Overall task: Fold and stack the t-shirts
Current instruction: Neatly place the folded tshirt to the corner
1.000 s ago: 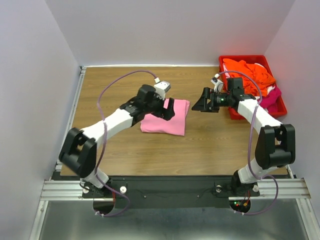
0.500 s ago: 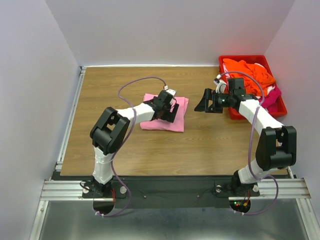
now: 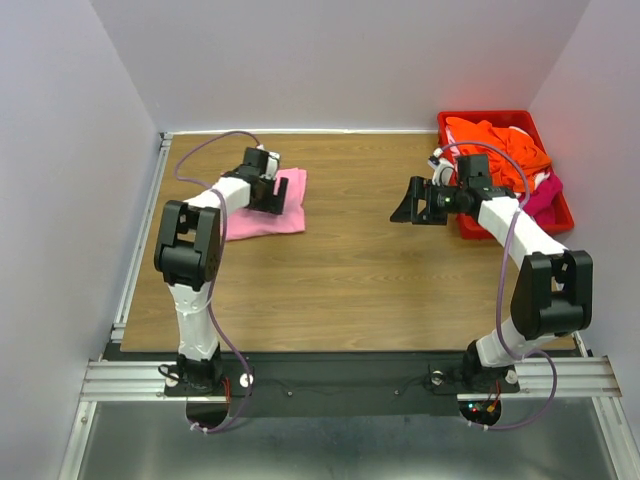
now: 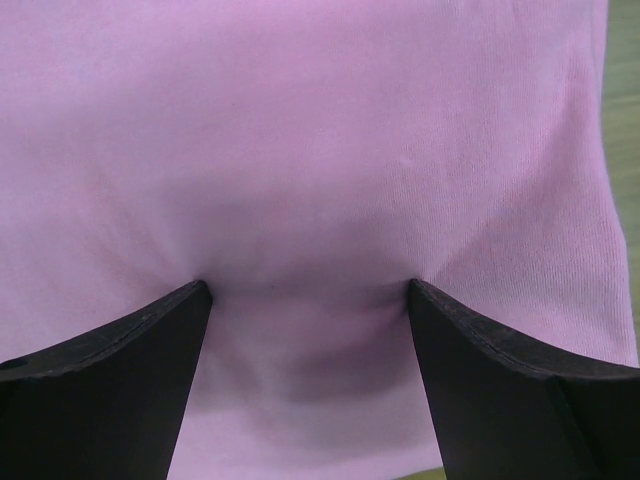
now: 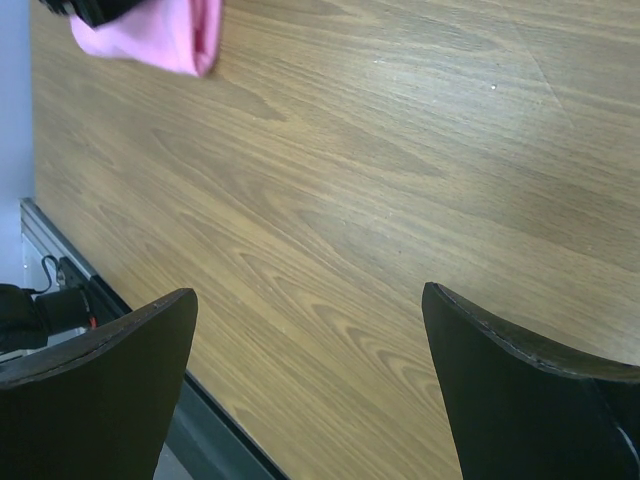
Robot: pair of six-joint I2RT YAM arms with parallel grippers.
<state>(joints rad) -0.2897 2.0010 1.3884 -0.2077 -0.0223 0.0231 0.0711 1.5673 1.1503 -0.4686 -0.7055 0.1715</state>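
Observation:
A folded light pink t-shirt [image 3: 268, 212] lies at the back left of the table. My left gripper [image 3: 272, 196] is open and presses down on it; in the left wrist view its fingertips [image 4: 170, 330] dent the pink cloth [image 4: 320, 150]. My right gripper [image 3: 408, 208] is open and empty, above bare wood mid-right of the table. In the right wrist view the pink shirt [image 5: 165, 35] shows at the top left. Orange [image 3: 495, 140], white [image 3: 543, 180] and magenta [image 3: 540, 198] shirts lie crumpled in the red bin [image 3: 455, 122].
The red bin stands at the back right corner, just behind my right arm. Metal rails run along the table's left edge [image 3: 140, 235] and front edge [image 5: 60, 270]. White walls enclose the table on three sides.
My left gripper has slid the pink shirt from the table's middle to the back left, its arm folding back. My right gripper has barely moved.

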